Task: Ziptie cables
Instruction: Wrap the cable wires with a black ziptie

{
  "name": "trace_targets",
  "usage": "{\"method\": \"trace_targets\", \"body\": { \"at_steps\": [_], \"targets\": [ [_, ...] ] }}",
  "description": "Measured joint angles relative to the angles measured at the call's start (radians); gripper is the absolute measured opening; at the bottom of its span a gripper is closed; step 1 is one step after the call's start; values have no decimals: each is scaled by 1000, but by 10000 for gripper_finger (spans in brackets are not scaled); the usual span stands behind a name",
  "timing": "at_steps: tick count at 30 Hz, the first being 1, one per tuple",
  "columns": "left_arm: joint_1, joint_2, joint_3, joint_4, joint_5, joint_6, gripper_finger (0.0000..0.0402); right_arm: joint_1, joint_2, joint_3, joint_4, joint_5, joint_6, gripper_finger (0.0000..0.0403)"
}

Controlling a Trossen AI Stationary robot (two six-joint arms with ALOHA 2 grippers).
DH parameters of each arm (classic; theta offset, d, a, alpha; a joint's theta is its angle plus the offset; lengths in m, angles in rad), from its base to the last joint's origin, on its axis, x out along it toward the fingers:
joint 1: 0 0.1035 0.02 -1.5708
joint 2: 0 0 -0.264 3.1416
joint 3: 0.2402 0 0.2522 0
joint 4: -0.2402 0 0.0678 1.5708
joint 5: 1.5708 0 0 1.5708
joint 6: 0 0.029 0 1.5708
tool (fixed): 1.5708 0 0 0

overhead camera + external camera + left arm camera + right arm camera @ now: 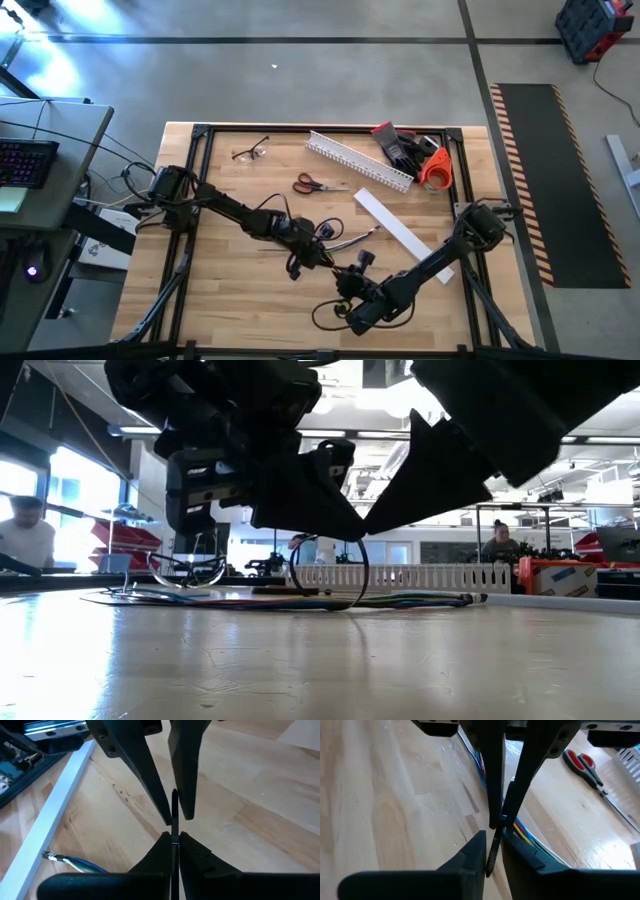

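Mid-table, just above the cables (pixel 300 600), left gripper (pixel 173 836) and right gripper (pixel 492 837) meet tip to tip, the left jaw pinching the ziptie (pixel 174 820), the right closing around it.

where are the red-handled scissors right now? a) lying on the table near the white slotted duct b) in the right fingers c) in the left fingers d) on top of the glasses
a: the scissors lie flat on the table just beside the white slotted duct, away from both arms and apart from the glasses.
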Motion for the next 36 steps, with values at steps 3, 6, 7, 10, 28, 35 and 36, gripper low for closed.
{"method": "trace_targets", "body": {
  "at_steps": [3, 6, 7, 10, 28, 35, 36],
  "targets": [
    [0, 0, 0, -2, 0, 0, 0, -2, 3, 0, 1, -2, 0, 36],
    [0, 0, 0, -2, -1, -1, 0, -2, 5, 0, 0, 10, 0, 31],
    [0, 0, 0, -1, -1, 0, 0, -3, 5, 0, 1, 9, -1, 30],
    [0, 0, 0, -1, -1, -1, 0, -9, 5, 0, -5, -1, 6, 30],
    [-1, 0, 0, 1, -3, -2, 0, -22, 11, 0, -15, -30, 63, 19],
    [-1, 0, 0, -6, -2, -9, 0, -19, 11, 0, -16, 1, 61, 64],
    [-1, 0, 0, -10, -2, -10, 0, -19, 11, 0, -16, 3, 58, 69]
  ]
}}
